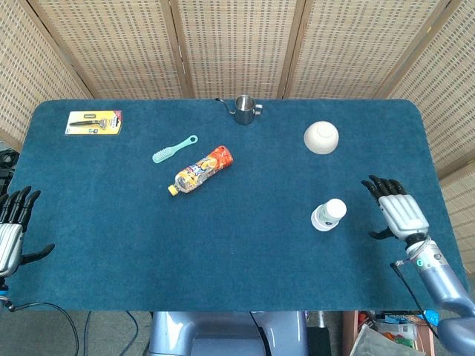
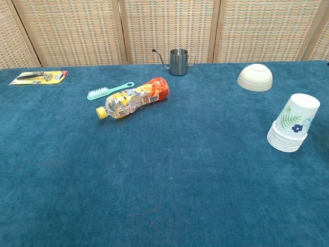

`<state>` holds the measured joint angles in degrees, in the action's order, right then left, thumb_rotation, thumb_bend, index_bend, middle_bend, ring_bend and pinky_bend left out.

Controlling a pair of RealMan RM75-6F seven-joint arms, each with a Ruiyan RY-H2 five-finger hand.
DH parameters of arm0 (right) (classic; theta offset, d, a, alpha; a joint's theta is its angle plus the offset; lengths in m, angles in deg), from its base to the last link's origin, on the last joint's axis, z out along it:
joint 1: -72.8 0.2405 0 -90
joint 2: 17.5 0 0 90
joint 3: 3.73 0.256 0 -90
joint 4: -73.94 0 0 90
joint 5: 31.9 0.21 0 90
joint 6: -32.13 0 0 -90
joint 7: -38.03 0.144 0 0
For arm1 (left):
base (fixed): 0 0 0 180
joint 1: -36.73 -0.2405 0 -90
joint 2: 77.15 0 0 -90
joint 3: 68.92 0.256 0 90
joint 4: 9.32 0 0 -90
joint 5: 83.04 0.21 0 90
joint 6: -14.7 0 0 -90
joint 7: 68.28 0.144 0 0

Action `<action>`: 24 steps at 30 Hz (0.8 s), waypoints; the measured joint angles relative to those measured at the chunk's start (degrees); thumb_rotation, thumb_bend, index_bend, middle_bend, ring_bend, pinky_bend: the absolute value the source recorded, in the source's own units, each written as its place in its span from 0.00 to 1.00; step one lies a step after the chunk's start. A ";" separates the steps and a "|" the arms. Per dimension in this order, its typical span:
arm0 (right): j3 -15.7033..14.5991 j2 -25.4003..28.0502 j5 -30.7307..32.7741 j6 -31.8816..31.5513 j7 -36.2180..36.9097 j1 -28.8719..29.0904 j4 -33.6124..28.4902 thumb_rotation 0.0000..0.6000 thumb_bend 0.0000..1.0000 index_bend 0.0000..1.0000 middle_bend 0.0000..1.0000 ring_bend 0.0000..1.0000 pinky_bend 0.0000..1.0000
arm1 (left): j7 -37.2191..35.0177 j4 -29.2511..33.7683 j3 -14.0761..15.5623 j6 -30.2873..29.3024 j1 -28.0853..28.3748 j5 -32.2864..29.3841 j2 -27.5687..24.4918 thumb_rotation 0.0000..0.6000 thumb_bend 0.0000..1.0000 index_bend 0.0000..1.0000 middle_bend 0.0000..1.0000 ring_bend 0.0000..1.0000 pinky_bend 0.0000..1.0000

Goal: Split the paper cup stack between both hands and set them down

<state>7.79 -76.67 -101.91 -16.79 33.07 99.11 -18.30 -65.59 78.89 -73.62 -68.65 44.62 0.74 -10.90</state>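
Observation:
A stack of white paper cups [image 1: 328, 214] with a leaf and flower print stands upside down on the blue table, right of centre; the chest view shows the stack [image 2: 292, 123] at its right side. My right hand [image 1: 395, 210] hovers open over the table a short way right of the stack, fingers spread, not touching it. My left hand [image 1: 10, 236] is open at the table's left edge, far from the cups. Neither hand appears in the chest view.
An orange juice bottle [image 1: 200, 170] lies on its side left of centre, with a teal brush [image 1: 174, 149] beside it. A steel pitcher [image 1: 244, 109] and an upturned white bowl [image 1: 320, 137] sit toward the back. A packaged item [image 1: 93, 122] lies at the back left.

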 measured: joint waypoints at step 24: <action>-1.99 -9.97 -3.17 4.47 8.64 6.75 11.73 1.00 0.07 0.18 0.27 0.16 0.34 | 2.15 0.06 -0.27 1.87 1.03 -2.08 0.95 1.00 0.13 0.00 0.00 0.00 0.00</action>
<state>5.80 -86.64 -105.07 -12.32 41.71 105.85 -6.57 -63.44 78.95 -73.88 -66.79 45.65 -1.34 -9.95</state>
